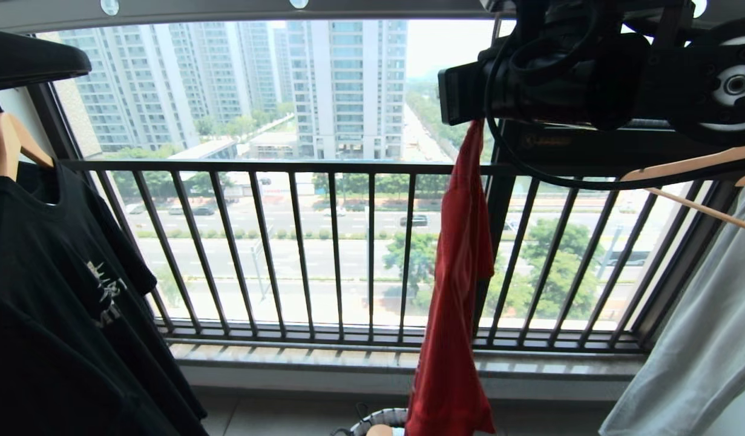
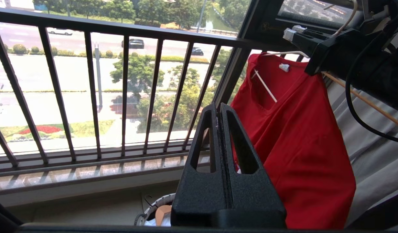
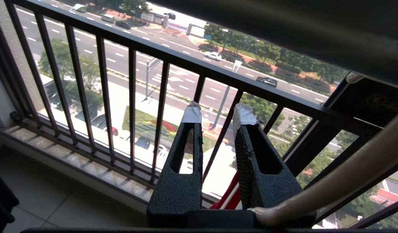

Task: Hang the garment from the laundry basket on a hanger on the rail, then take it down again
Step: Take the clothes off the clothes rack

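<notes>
The red T-shirt (image 2: 295,136) hangs on the thin wire hanger (image 2: 265,85) up by the rail, above the laundry basket (image 1: 381,419); but the hanging is not done yet. The right hand (image 3: 218,118), raised beside the hanger, has its fingers slightly apart with nothing visibly between them. The left hand (image 2: 219,111) is pressed together, empty.

Hanger (image 2: 265,85) mostly hidden inside the red T-shirt (image 2: 295,136); only one wire arm and a bit of the top show, and its hook sits behind the right gripper (image 2: 294,34). Laundry basket (image 1: 381,419) cut off by the head view's bottom edge, contents unreadable. Rail (image 1: 239,8) is cropped at the top edge.
</notes>
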